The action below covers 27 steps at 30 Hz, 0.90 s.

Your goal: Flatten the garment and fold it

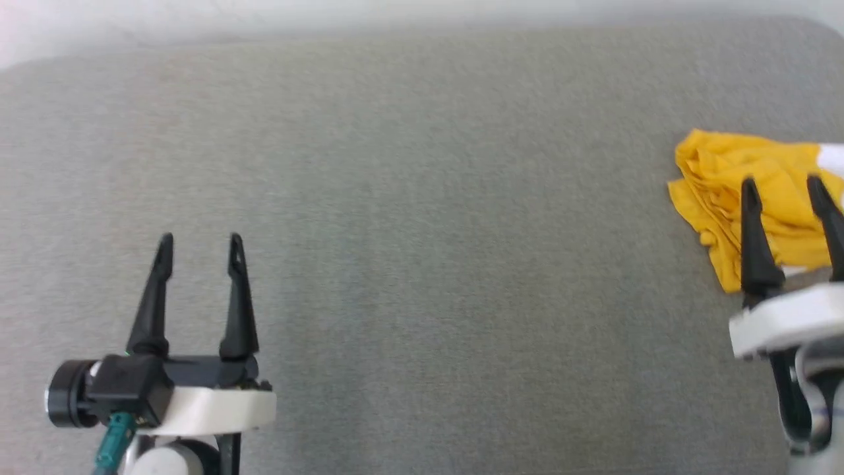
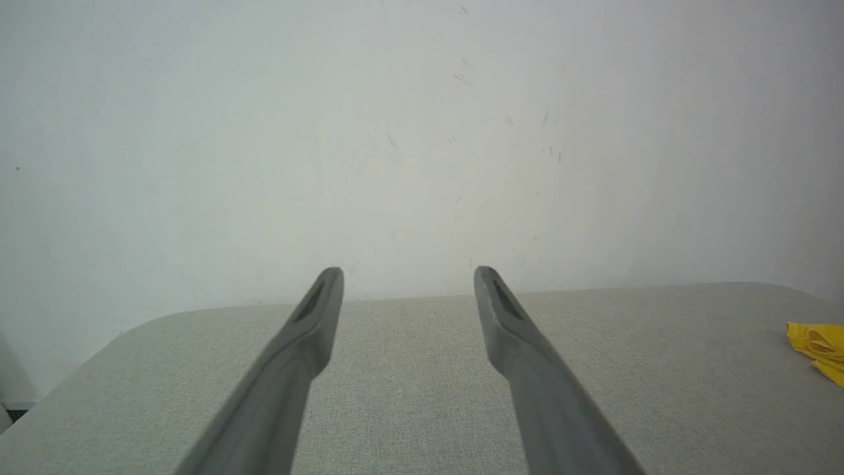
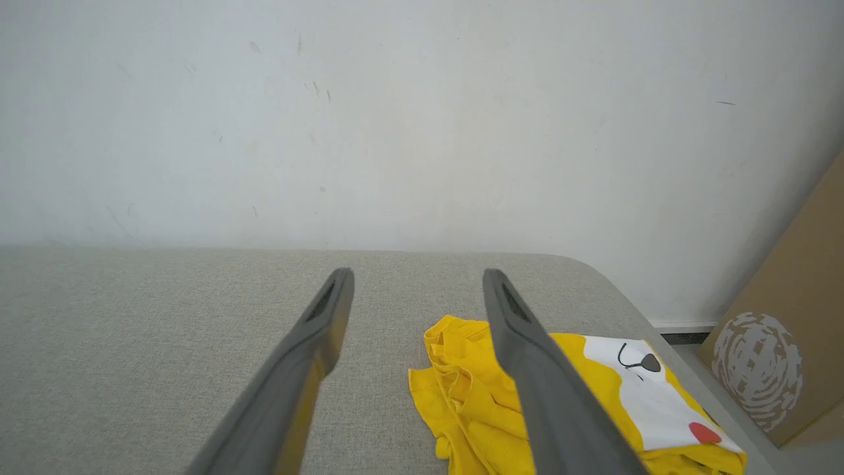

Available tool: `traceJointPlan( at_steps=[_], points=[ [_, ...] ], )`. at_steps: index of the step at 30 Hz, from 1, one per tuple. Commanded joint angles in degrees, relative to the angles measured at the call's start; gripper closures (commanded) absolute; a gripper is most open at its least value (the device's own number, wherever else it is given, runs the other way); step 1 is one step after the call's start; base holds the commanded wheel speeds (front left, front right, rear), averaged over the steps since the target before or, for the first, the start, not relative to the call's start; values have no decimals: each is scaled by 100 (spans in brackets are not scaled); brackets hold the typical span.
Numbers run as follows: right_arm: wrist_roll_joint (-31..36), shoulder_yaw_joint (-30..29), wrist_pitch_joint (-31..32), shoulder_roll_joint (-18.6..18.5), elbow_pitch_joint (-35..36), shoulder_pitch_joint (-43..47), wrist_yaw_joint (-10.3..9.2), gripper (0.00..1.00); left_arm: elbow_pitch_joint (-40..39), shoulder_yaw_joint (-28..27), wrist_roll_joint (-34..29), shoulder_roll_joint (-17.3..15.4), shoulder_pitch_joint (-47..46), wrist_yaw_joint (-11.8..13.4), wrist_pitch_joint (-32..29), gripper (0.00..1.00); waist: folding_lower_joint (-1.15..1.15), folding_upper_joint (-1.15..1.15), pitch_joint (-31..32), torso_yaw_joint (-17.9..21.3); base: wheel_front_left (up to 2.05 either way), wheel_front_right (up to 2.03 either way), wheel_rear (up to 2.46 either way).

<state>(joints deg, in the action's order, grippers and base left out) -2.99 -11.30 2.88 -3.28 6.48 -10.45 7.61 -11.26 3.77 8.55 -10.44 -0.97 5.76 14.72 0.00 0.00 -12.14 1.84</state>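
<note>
Counter (image 1: 422, 198) covered in grey woven fabric, with rounded far corners and a pale wall (image 2: 395, 132) directly behind its far edge. Most of the surface lies bare, giving wide open room from the left edge across the middle.

Garment (image 1: 715, 171): bright yellow, crumpled into a loose heap at the right side of the counter, close to its right edge and short of the rounded far corner. In the head view the frame's right border cuts it off. In the right wrist view the garment (image 3: 461, 396) shows a white patch bearing thin black lines, a small dark oval and a red spot, with bunched folds along its left side. In the left wrist view a corner of the garment (image 2: 817, 340) appears at the far right.

Left claw (image 1: 201, 237): spread wide with nothing in it, poised over bare fabric at the left, well apart from the garment. The left wrist view shows the left claw (image 2: 409, 272) pointing toward the wall, with bare counter between its fingers.

Right claw (image 1: 781, 181): equally spread and holding nothing, its fingers overlapping the garment in the head view. In the right wrist view one finger of the right claw (image 3: 419, 274) crosses in front of the yellow cloth.

Cardboard panel (image 3: 791, 316): brown, with a pale round print, standing off the counter's right side.
</note>
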Motion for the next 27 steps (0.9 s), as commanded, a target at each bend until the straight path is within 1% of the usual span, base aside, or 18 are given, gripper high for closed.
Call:
traceJointPlan(
  at_steps=[1,8,13,20,27],
  points=[
    [18,-38,-80,30,106,247,-12,0,16,10,-88,45,108,17,25,0,0,0,275,-255,0,0,0],
    [-332,-11,-433,38,86,1075,-12,0,-40,25,-178,241,408,-1,27,0,0,0,574,-328,0,0,0],
    [-358,-20,-751,39,-126,1507,-12,0,-53,-24,-226,326,670,-42,27,0,0,0,779,-318,0,0,0],
    [-233,32,-1108,39,-558,1598,-12,0,265,24,-255,378,901,-227,28,0,0,0,945,-258,0,0,0],
    [-162,49,-1302,40,-744,1461,-12,0,713,147,-292,444,952,-373,28,0,0,0,925,-211,0,0,0]
  ],
)
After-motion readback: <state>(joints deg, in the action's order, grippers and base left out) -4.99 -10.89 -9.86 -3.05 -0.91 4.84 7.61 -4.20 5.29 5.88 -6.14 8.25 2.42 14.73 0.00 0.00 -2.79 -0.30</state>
